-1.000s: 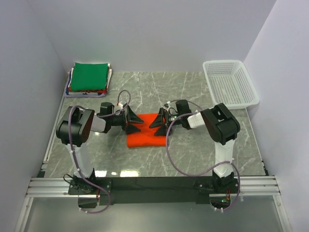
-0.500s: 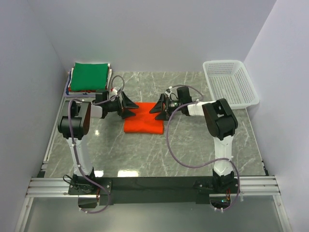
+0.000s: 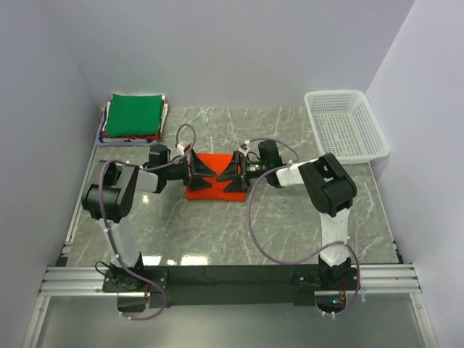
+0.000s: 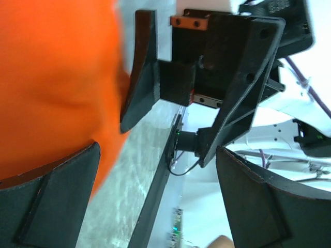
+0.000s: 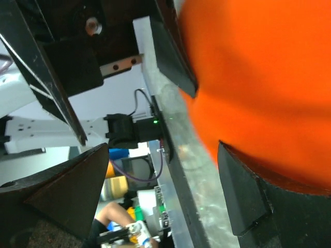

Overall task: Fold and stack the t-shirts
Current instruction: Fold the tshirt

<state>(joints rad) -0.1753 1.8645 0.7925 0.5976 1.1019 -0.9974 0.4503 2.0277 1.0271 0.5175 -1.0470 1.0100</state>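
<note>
The green t-shirt (image 3: 133, 114) lay uppermost on other folded shirts (image 3: 127, 135) at the far left corner of the table (image 3: 217, 232). Within the preceding second the orange t-shirt (image 3: 215, 171), already folded, had been shifted from nearer the arm bases toward mid-table. Its outline had kept about the same width as the two grippers reached in over its side edges. Judged from this, the fold was being squared up or gathered for transfer to the pile, which had not yet taken place. The left gripper (image 3: 201, 175) pointed rightward from a low, outstretched arm, its fingers spread wide at the cloth's left edge and grasping nothing. The right gripper (image 3: 230, 175) mirrored this pose, pointing leftward, fingers likewise spread at the right edge and holding nothing. Each wrist view showed the opposite gripper across the orange cloth. The white basket (image 3: 348, 127) stood well apart at the far right.
</note>
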